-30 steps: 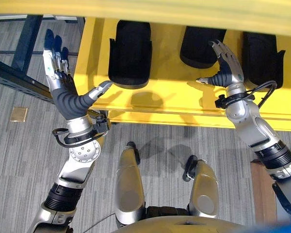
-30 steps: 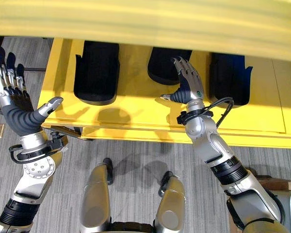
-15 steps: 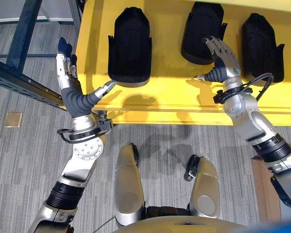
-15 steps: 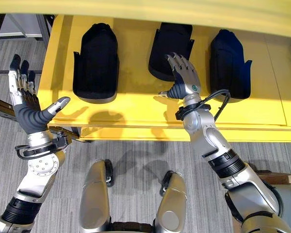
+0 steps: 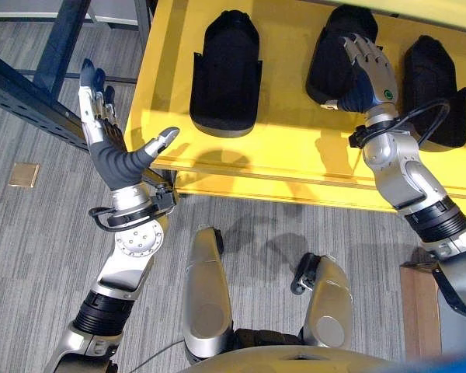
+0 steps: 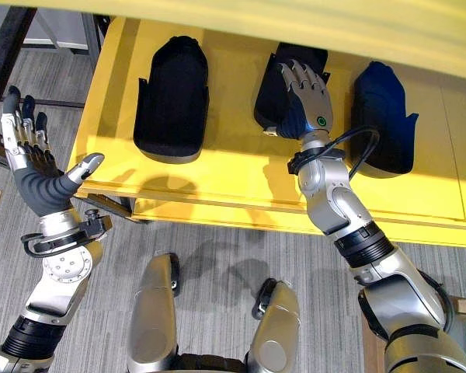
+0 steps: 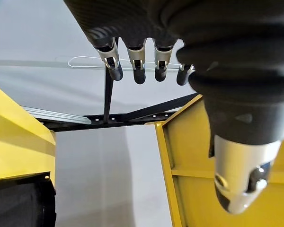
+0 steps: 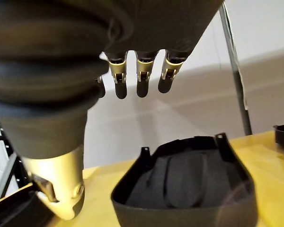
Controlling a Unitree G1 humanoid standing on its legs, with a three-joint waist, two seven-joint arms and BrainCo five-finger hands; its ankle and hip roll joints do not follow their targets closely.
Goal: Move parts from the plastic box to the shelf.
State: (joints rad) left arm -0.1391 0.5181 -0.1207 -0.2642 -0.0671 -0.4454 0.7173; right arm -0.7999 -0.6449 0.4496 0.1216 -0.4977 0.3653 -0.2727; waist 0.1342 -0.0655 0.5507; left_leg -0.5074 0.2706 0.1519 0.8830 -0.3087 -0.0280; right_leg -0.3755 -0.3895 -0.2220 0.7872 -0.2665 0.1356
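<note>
Three black moulded parts lie in a row on the yellow shelf (image 5: pixel 279 159): a left part (image 5: pixel 225 74), a middle part (image 5: pixel 330 54) and a right part (image 5: pixel 435 85). My right hand (image 5: pixel 370 71) is open, its straight fingers (image 8: pixel 141 75) spread above the near end of the middle part (image 8: pixel 184 189). I cannot tell whether they touch it. My left hand (image 5: pixel 109 151) is open and holds nothing, raised beside the shelf's left front corner with its thumb over the edge. Its fingers (image 7: pixel 137 61) point up past the shelf frame.
A dark blue steel frame (image 5: pixel 31 93) stands left of the shelf over grey carpet. A brass floor plate (image 5: pixel 23 175) lies at the left. The edge of an upper yellow shelf (image 6: pixel 295 15) runs across the top. A wooden block (image 5: pixel 415 311) sits low right.
My right hand has reached further in, from the shelf in front of the middle part to above its near end. The view has tipped, showing more of the shelf. The left hand stays by the corner.
</note>
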